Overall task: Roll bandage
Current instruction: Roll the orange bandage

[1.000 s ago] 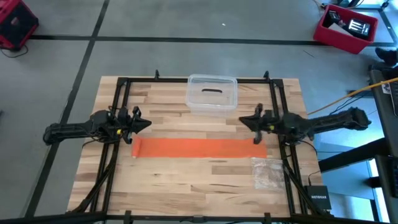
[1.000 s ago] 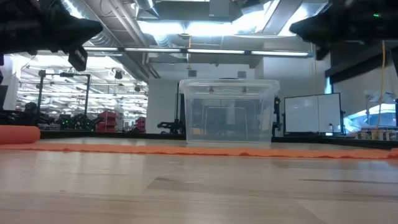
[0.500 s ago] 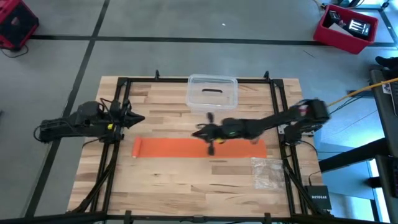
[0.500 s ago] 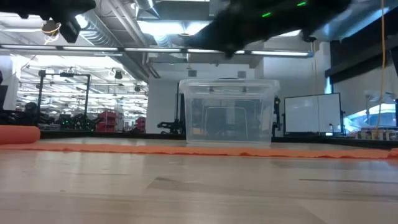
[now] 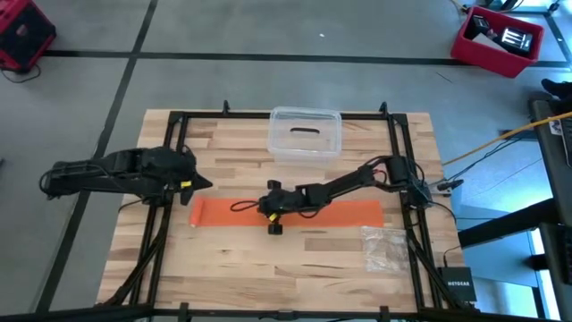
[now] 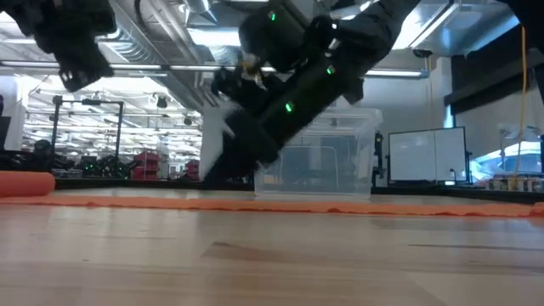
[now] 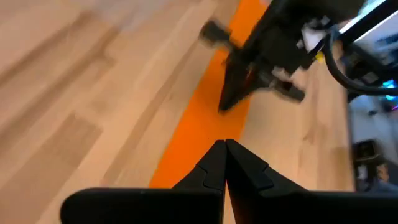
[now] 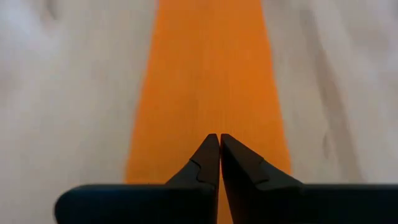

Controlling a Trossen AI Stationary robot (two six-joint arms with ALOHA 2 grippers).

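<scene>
High view: bandage lies flat along the table. Right gripper hovers over its middle, fingers clenched, empty. Left gripper, also clenched, waits beside its rolled left end.

A grey concrete floor crossed by dark lines surrounds the wooden table, with red bins off its far corners, and bright ceiling lights beyond it.
</scene>
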